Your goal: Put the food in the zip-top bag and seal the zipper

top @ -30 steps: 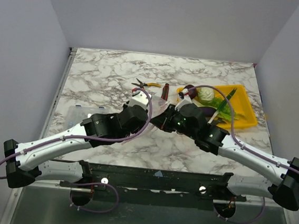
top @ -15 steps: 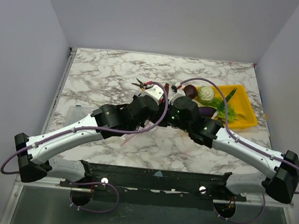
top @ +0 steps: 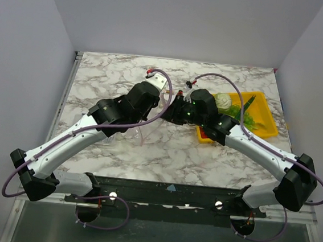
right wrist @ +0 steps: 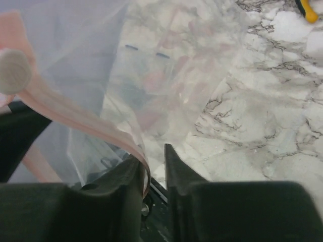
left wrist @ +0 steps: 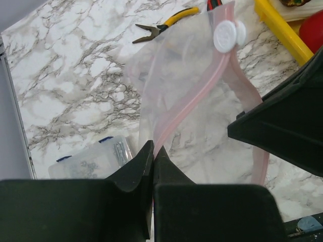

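Near the left edge of the tabletop sits one clear box (left wrist: pixel 91 162) of small bits. Over the middle of the table, the left gripper (left wrist: pixel 153 151) is clenched on the zipper (left wrist: pixel 192 93) of the single zip-top bag (left wrist: pixel 171 65), which hangs off the marble between the two arms. One white slider (left wrist: pixel 224 35) rides the pink strip. One pair of yellow-handled pliers (left wrist: pixel 164 27) lies toward the far edge.

The strip runs between the right gripper (right wrist: pixel 154 153) fingers, which stand narrowly apart; I cannot tell if they pinch it.

Toward the right edge, one yellow tray (top: pixel 263 118) holds the food: one pale cabbage (top: pixel 223 101), some green pieces (top: pixel 245 115) and one red piece (left wrist: pixel 314 29).
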